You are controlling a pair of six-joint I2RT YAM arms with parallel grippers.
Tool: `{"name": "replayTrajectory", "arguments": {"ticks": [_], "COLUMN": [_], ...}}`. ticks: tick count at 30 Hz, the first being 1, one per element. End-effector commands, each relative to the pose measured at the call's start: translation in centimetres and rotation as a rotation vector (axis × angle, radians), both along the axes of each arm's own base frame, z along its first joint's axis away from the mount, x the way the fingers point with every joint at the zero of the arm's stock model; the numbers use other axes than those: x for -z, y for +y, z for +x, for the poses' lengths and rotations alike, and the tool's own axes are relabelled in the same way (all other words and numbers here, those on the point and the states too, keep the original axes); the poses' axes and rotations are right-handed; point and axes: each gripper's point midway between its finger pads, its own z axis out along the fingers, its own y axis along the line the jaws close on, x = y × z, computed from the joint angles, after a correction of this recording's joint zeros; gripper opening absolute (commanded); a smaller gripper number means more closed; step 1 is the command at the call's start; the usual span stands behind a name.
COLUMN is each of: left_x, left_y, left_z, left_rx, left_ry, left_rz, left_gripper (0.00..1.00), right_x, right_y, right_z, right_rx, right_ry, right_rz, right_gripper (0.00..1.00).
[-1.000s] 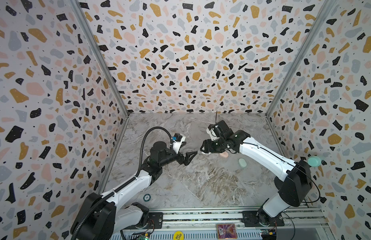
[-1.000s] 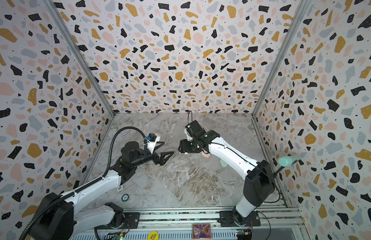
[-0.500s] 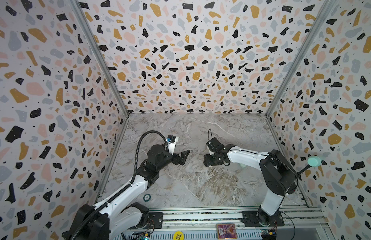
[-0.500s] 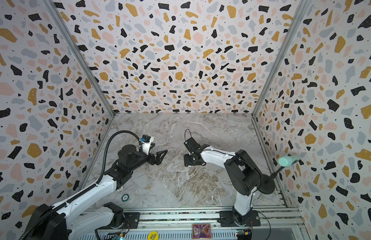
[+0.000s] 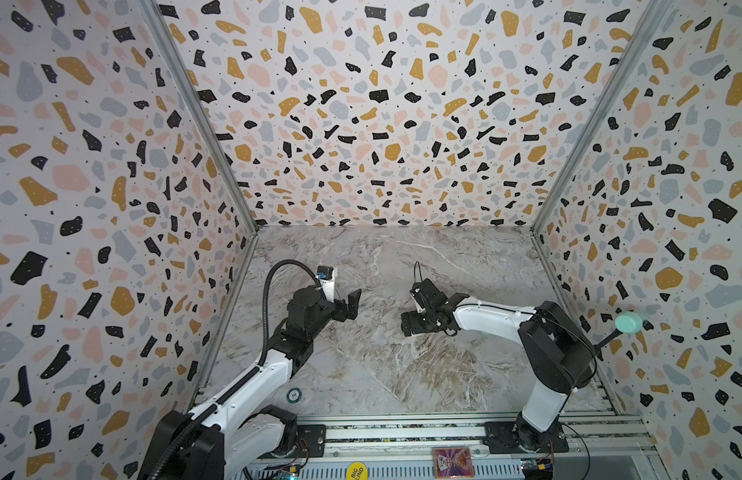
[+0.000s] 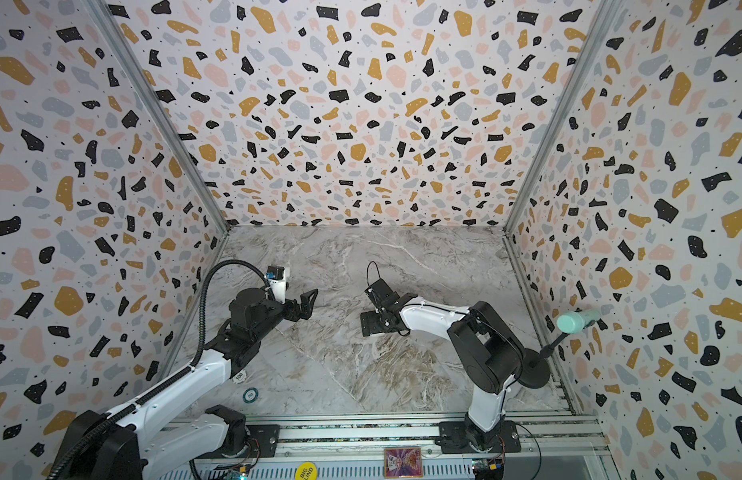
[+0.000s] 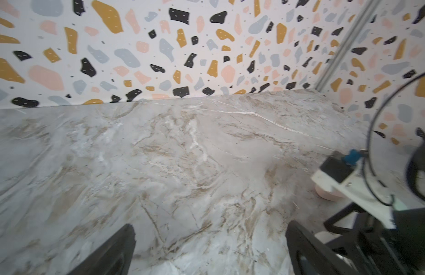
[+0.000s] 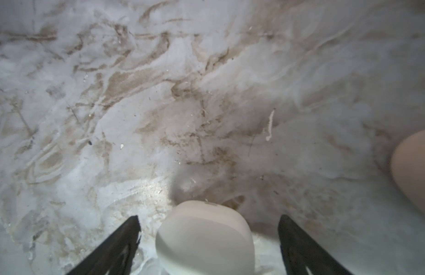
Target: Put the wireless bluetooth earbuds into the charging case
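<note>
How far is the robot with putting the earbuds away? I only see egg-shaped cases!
Probably near the end. Done: the white case looks shut, lying on the table between the open jaws of the right gripper; no loose earbuds show. In hand: nothing, the left gripper is open and empty too. Left: the pink case is only partly in view, so I cannot tell whether every bud is inside.

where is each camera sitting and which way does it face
Top views: high at the front, looking down on the marble table; both arms show, left gripper and right gripper included.
Left wrist: low over the table, facing the back wall; its own open fingers show.
Right wrist: looking down at the white case between its own open fingers.
Shared: both wrist views catch the pink case.
</note>
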Motion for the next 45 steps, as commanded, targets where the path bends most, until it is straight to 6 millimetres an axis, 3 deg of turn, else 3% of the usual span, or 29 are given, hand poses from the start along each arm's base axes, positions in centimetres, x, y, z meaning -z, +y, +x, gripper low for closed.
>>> {"name": "replayTrajectory", "arguments": {"ticks": [1,5,12,16,22,29,36,45], "left_x": [-0.7,0.0,1.1,1.2,2.6,4.1,5.2,5.5], "left_y": [2.5,4.6,8.2,9.8,11.7,12.7,13.6,14.2], "left_z": [1.3,2.0,2.2,2.1,1.4,1.8,1.6,1.3], "left_rx": [-0.124,-0.206,-0.327,-0.376,-0.417,-0.435,-0.464,-0.487], "left_ry": [-0.084,-0.113,-0.162,-0.191,-0.199,-0.209,-0.209,-0.223], "left_rz": [0.074,0.115,0.144,0.200,0.212,0.201,0.176,0.153], "left_gripper": [1.00,1.00,1.00,1.00,1.00,1.00,1.00,1.00], "right_x": [-3.9,-6.4,-8.7,-9.0,-8.2,-7.1,-8.0,-7.6], "right_y": [-1.7,-4.5,-11.9,-15.7,-19.3,-21.1,-22.3,-23.8], "right_z": [1.2,2.8,6.3,7.8,8.9,8.9,8.7,6.7], "right_rx": [0.003,0.013,0.103,0.168,0.190,0.173,0.173,0.231], "right_ry": [-0.111,-0.246,-0.466,-0.555,-0.699,-0.818,-0.951,-1.032], "right_rz": [-0.001,-0.021,-0.108,-0.120,-0.148,-0.114,-0.108,-0.071], "right_gripper": [1.00,0.99,0.99,0.99,0.99,0.99,0.99,0.99]}}
